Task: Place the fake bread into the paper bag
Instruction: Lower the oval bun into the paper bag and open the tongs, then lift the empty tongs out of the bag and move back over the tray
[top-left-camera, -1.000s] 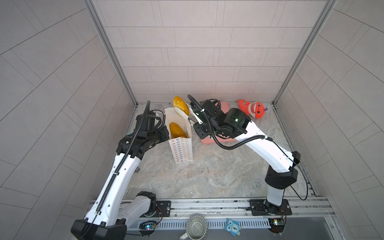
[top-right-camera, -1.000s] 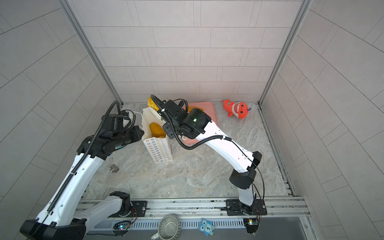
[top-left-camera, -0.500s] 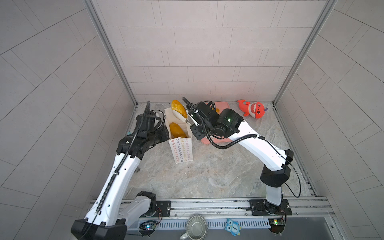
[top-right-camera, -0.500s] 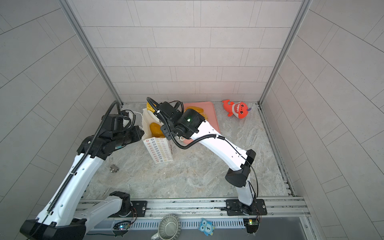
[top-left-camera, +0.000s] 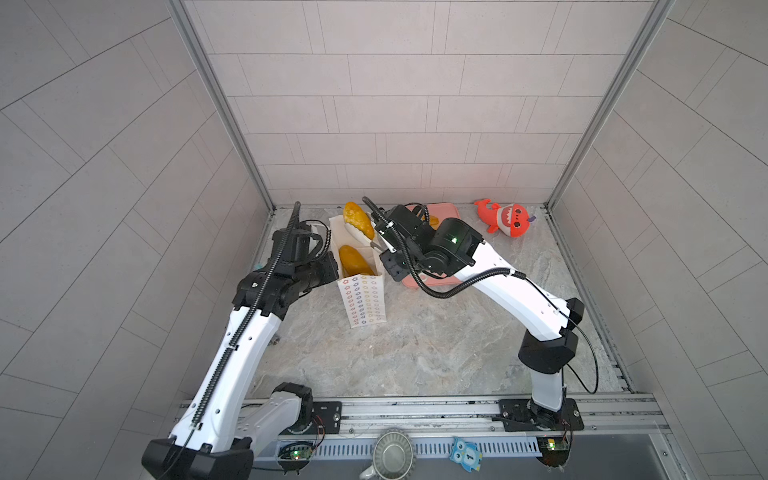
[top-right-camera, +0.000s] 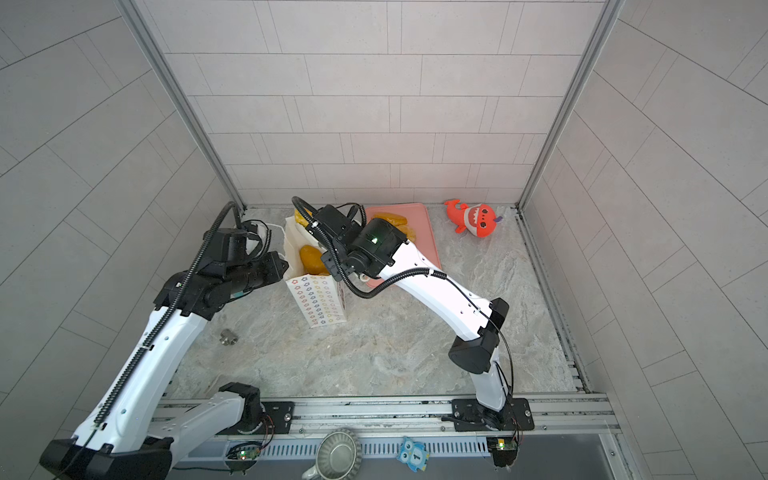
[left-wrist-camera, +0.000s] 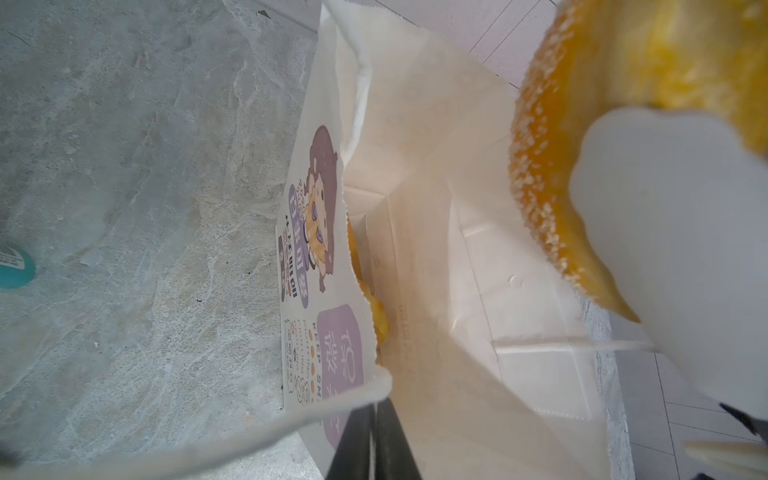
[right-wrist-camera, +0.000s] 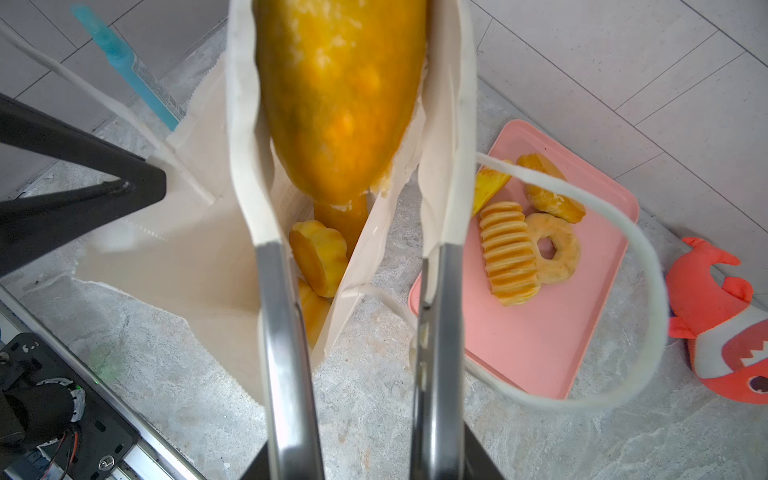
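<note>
Now the right gripper (right-wrist-camera: 345, 124) hangs over the open mouth of the tall white paper carrier bag (top-left-camera: 363, 299), its white-tipped metal tongs (right-wrist-camera: 243, 124) flanking a long glossy golden toy loaf (top-left-camera: 357, 219) pointing down into it; whether they pinch it or stand just clear, I cannot tell. The left gripper (left-wrist-camera: 375, 415) is clamped tight on the bag's rim; inside lies a fluted yellow toy cake (right-wrist-camera: 318, 257); a ridged golden toy roll (right-wrist-camera: 507, 253) and a pale toy ring doughnut (right-wrist-camera: 552, 247) sit on the flat pink tray (right-wrist-camera: 540, 332) just beside the bag.
</note>
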